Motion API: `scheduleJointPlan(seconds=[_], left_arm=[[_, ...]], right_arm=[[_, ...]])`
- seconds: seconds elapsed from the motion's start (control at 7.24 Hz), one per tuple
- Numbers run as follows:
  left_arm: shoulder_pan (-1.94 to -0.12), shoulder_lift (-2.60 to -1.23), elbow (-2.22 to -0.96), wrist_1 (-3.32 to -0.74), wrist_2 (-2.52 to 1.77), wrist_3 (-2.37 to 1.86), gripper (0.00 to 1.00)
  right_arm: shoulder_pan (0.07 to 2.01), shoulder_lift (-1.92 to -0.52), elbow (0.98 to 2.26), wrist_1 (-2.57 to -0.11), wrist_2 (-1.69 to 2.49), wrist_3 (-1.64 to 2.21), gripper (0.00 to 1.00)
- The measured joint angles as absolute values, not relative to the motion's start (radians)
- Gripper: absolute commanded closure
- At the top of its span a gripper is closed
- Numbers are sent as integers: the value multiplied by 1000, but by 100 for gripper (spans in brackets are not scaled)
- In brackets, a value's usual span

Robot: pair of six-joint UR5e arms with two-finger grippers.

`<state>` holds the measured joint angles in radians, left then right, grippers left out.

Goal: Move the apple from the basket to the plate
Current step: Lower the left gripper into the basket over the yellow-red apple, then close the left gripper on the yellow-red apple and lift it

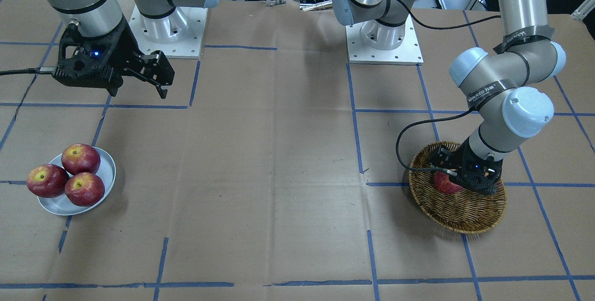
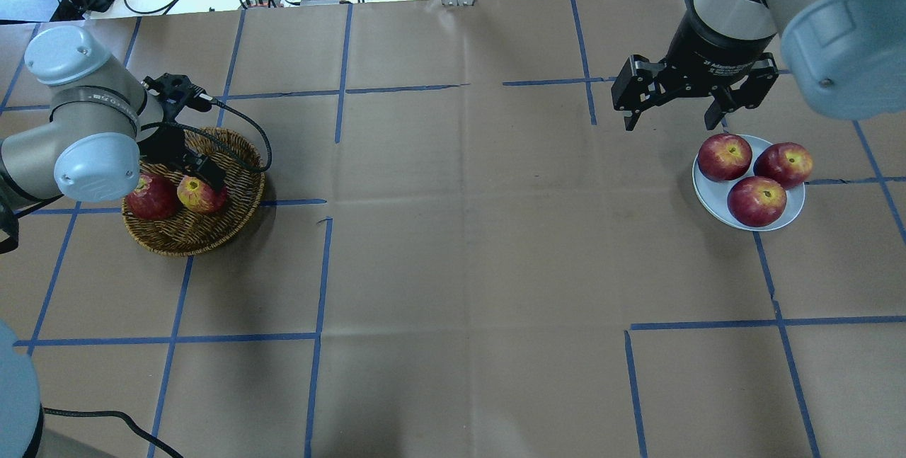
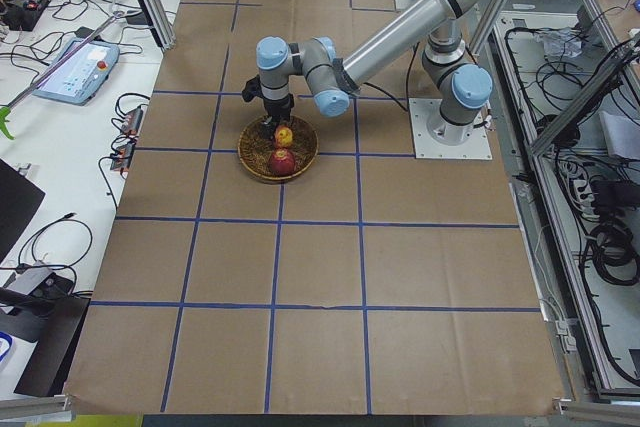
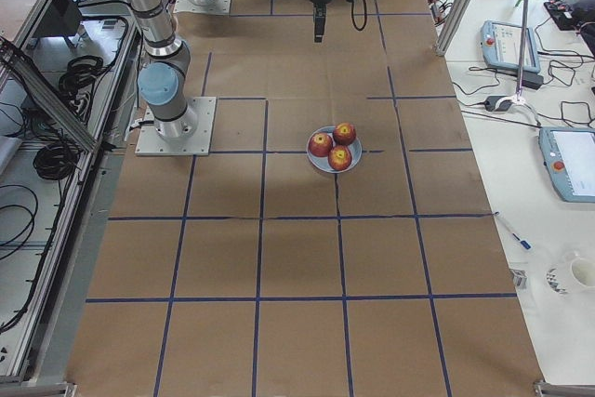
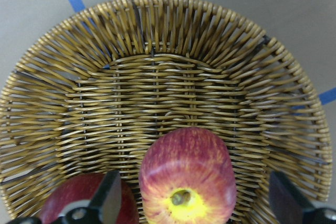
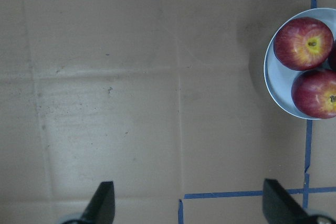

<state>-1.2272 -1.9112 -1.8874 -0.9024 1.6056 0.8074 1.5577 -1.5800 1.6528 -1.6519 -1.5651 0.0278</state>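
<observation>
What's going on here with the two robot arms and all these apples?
The left end effector is down in the wicker basket, open and straddling the pinkish-yellow apple without gripping it yet. A darker red apple lies beside it in the basket. The right end effector hangs open and empty above the table next to the plate, which already holds three apples. The pick is only being lined up.

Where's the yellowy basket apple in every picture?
Front-facing: right, apple half hidden in basket.
Overhead: left, right-hand apple.
Exterior left: upper middle, farther apple.
Exterior right: not in it.
Left wrist: bottom centre.
Right wrist: not in it.
Shared landmark: the wicker basket.
</observation>
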Motion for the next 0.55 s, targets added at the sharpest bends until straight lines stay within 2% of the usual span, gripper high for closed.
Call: scheduleJointPlan(seconds=[0.28,0.41,0.55], left_arm=[[-1225,-1946,-1882,-900,1605,825,1],[-1224,-1958,-1886,-899,1604,830,7],[-1223,-1965,-1891,-899,1604,833,21]], right_arm=[[1559,-1580,1650,-1652,-1565,28,0],[1558,-1580,1649,-1651,-1565,28,0],[1559,-1580,1647,-1652,-1565,28,0]])
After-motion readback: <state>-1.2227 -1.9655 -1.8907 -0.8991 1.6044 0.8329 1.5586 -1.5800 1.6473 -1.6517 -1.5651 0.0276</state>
